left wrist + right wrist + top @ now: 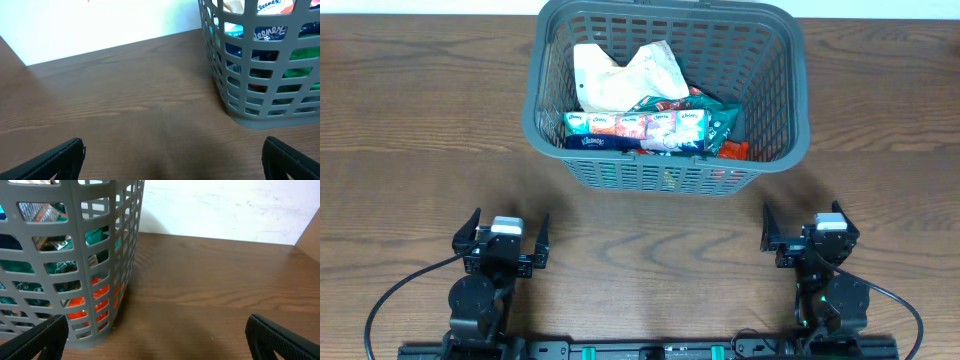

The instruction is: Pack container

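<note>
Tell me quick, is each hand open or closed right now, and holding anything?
Left hand: open, holding nothing.
Right hand: open, holding nothing.

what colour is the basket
Dark grey, with slotted lattice walls; the basket shows best in the overhead view.

My desk (640, 250) is dark brown wood with a fine grain, stretching wide from nine o'clock to three o'clock. Standing directly on it at twelve o'clock, near the far edge, is the grey slotted container (665, 175), upright and flat on its base.
</note>
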Available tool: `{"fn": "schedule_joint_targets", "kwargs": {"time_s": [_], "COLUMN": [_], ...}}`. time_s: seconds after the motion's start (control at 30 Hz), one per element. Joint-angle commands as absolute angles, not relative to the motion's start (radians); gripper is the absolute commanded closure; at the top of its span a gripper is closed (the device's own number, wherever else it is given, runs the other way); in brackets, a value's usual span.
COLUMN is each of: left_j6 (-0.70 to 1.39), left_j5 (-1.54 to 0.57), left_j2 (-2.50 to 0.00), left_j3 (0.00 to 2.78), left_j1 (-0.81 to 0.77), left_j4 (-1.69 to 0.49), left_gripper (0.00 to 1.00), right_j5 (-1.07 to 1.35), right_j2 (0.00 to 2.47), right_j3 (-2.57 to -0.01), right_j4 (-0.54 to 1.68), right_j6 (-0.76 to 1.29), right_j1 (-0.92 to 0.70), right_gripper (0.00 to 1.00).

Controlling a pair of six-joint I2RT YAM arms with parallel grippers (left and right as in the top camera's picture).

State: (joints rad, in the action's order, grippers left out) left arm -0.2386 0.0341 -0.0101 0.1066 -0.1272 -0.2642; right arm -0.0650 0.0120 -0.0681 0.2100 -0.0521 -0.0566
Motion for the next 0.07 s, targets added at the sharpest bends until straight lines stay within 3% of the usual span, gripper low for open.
{"fn": "schedule_joint_targets", "kwargs": {"time_s": [0.0, 0.03], "left_j6": [-0.23, -0.23], "left_j5": [0.054, 0.054], "left_j2": [-0.004, -0.004], "left_j3": [0.082, 0.082], "left_j1": [-0.13, -0.13], "left_j4": [-0.267, -0.267], "left_gripper": [0.01, 0.01], "right_j5": [-0.074, -0.074], "right_j2": [0.005, 0.005], "right_j3": [-0.064, -0.064], "right_j4": [0.21, 0.21], "right_j6": [-0.039, -0.039], "right_j1": [-0.053, -0.053], "right_gripper": [0.01, 0.01]}}
